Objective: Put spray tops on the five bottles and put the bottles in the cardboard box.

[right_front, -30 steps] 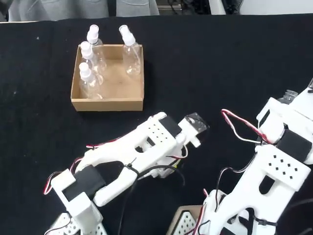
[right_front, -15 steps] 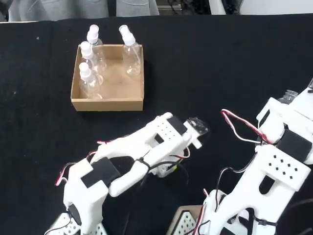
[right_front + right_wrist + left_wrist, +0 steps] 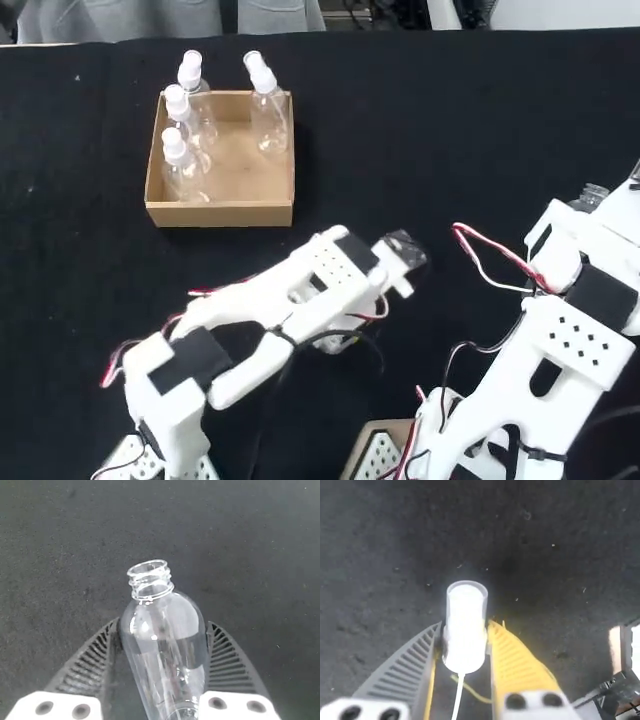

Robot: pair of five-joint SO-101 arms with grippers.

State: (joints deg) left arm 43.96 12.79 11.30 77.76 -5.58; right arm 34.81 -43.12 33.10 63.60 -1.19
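My left gripper (image 3: 465,640) is shut on a white spray top (image 3: 465,625) with a clear cap; its thin tube trails back between the fingers. In the high view this arm lies across the table's middle, the spray top (image 3: 404,250) at its tip. My right gripper (image 3: 161,645) is shut on a clear open-necked bottle (image 3: 162,650), whose neck (image 3: 593,194) peeks out at the right edge of the high view. The cardboard box (image 3: 221,206) at the upper left holds several capped bottles (image 3: 268,104).
Black cloth covers the table. Red and black cables hang along both arms. A tan-and-white patterned object (image 3: 375,452) lies at the near edge between the arm bases. Open cloth stretches between the box and the right arm.
The left arm's shoulder and elbow shifted, its base end swinging, while the spray top at its tip stayed close to the same spot. The right arm has not moved.
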